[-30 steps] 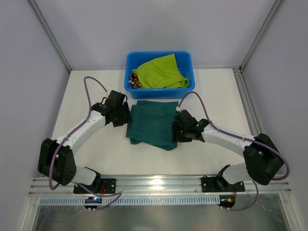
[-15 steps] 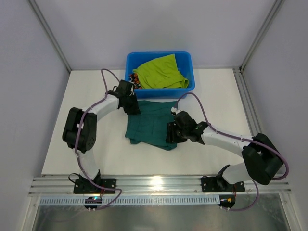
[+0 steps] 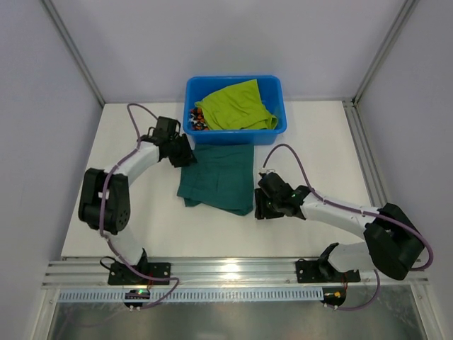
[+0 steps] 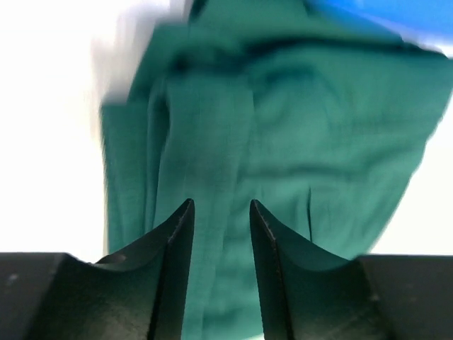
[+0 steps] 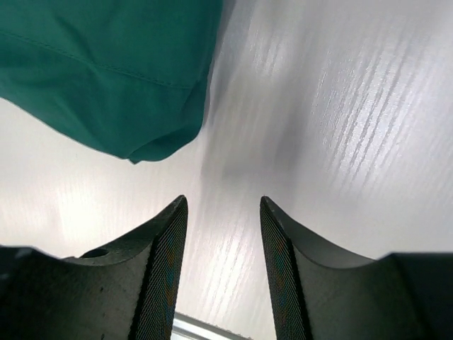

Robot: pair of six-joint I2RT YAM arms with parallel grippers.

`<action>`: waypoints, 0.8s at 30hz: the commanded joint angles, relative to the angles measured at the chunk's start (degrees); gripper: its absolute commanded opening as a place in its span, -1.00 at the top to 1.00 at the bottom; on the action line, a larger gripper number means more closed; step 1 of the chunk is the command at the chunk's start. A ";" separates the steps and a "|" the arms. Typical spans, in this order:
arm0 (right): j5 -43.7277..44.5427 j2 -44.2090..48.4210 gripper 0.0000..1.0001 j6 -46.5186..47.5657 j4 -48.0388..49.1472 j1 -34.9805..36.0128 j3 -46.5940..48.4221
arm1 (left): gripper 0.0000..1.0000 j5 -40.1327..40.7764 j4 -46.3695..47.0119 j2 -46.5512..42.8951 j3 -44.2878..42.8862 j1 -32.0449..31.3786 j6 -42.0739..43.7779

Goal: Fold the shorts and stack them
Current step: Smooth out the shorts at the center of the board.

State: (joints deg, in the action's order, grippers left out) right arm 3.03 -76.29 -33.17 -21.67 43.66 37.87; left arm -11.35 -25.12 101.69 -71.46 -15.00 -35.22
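Note:
The dark teal-green shorts (image 3: 219,178) lie folded on the white table, just in front of the blue tub. They fill the left wrist view (image 4: 283,127) and show at the top left of the right wrist view (image 5: 106,64). My left gripper (image 3: 182,156) is open and empty at the shorts' far left corner. My right gripper (image 3: 260,207) is open and empty over bare table beside the shorts' near right corner. The lime yellow-green shorts (image 3: 235,106) lie in the tub. The camouflage shorts (image 3: 196,122) peek out beneath them at the tub's left side.
The blue plastic tub (image 3: 276,88) stands at the back middle of the table. A metal rail (image 3: 233,269) runs along the near edge. White walls close in the sides and back.
The teal shorts have shifted slightly to the left. My left gripper has moved back toward the tub. My right gripper has drawn back off the shorts toward the near right.

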 commanded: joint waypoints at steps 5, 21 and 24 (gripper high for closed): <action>4.35 3.53 0.02 -0.85 -4.78 0.20 14.39 | 0.19 3.00 -5.46 -19.50 10.63 -2.04 -3.01; 0.49 2.19 0.02 0.56 -1.62 -0.33 15.13 | 0.39 15.02 -9.41 -17.73 19.97 -3.45 -9.95; 0.84 4.21 0.02 1.17 -2.58 -0.42 15.57 | 0.26 20.22 -16.06 -20.38 12.16 -4.42 -9.08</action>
State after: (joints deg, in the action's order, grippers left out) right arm 3.09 -76.25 -33.19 -24.64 43.48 52.77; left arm -0.67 -33.06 85.30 -52.71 -18.83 -44.58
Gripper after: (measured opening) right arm 0.489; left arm 0.344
